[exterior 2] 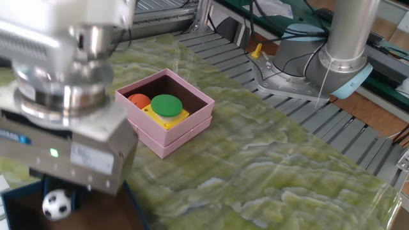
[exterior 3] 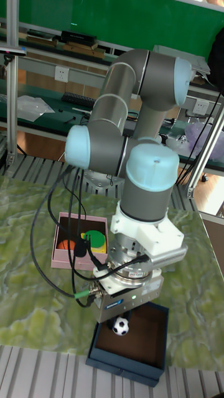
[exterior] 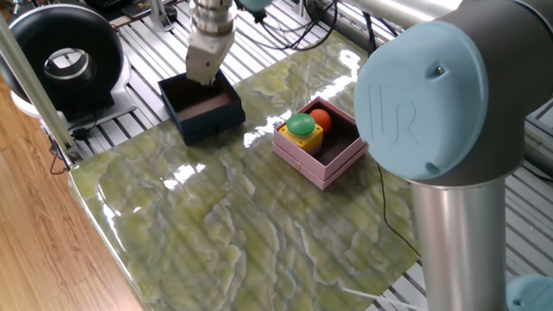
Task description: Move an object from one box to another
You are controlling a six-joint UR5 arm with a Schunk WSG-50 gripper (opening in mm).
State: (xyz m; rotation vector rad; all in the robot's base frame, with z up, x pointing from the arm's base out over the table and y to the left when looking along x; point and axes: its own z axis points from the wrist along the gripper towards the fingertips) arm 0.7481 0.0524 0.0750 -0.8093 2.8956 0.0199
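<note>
The gripper (exterior 3: 120, 323) grips a little soccer ball (exterior 3: 121, 326), round with no long axis, above the navy box (exterior 3: 134, 353).

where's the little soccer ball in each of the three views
One fixed view: not visible; the gripper over the navy box hides it.
The other fixed view: bottom left corner, soccer ball just under the gripper, over the navy box.
Tall fixed view: lower centre, ball under the gripper, over the navy box.
Shared landmark: the pink box.
</note>
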